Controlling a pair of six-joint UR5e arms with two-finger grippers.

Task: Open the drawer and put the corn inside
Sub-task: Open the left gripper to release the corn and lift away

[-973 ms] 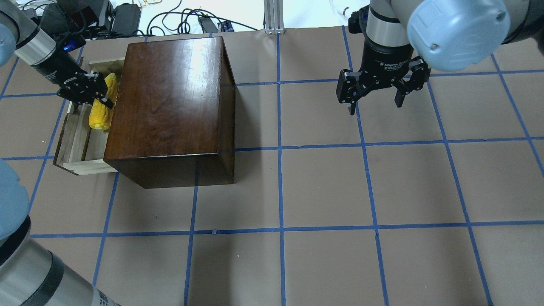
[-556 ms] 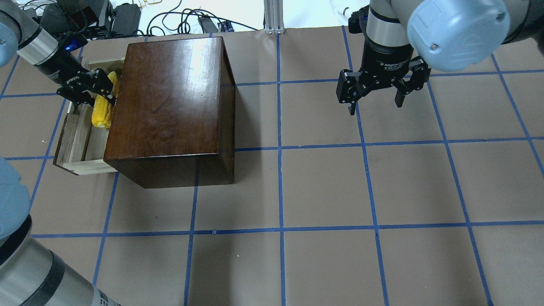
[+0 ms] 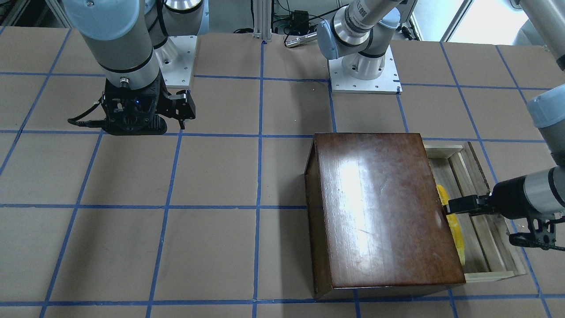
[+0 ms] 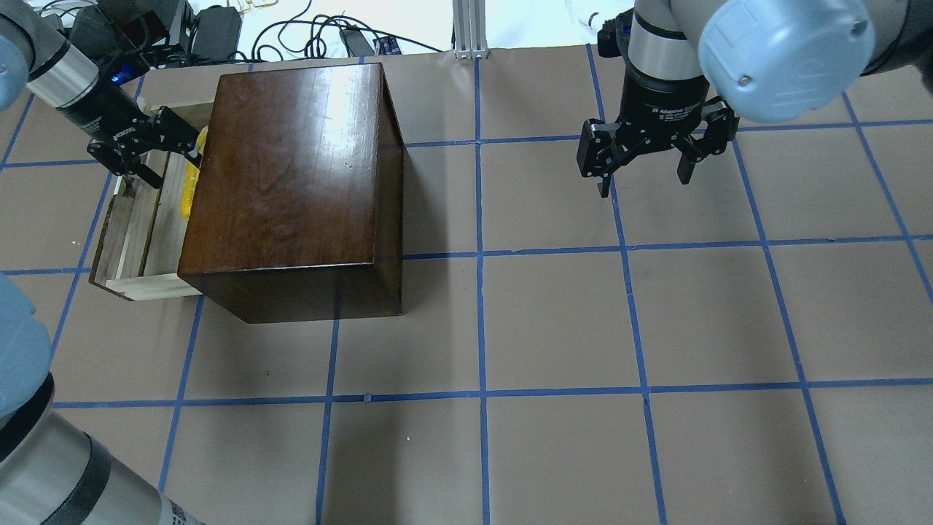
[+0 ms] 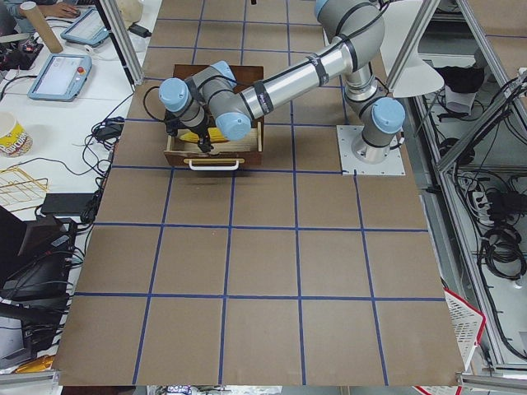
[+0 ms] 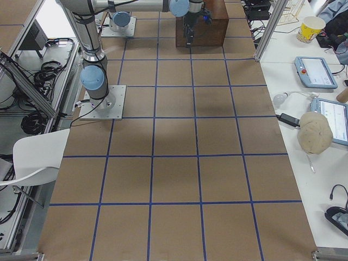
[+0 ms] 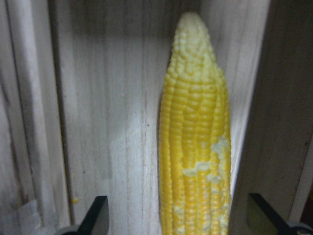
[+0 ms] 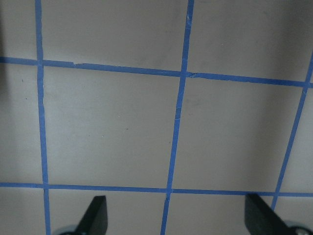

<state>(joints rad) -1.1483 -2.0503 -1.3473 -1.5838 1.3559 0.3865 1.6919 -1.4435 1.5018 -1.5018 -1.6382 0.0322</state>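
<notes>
The drawer (image 4: 135,230) of pale wood is pulled out from the left side of the glossy dark-brown box (image 4: 291,168). The yellow corn (image 4: 188,186) lies inside it along the box's edge, partly hidden under the box top. In the left wrist view the corn (image 7: 195,147) rests on the drawer floor with its pale tip pointing away. My left gripper (image 4: 169,162) hovers over the drawer's far end, open, with its fingertips (image 7: 95,218) well apart on either side of the corn and not touching it. My right gripper (image 4: 644,184) is open and empty, far to the right above the table.
The drawer (image 3: 481,238) and box (image 3: 384,207) also show in the front-facing view. Cables and power bricks (image 4: 211,29) lie beyond the table's far edge behind the box. Brown table paper with blue tape lines (image 8: 178,127) lies under the right gripper.
My left gripper has opened and let go of the corn, then risen slightly. The corn now lies in the drawer, closer to the box. The right arm has not moved.
</notes>
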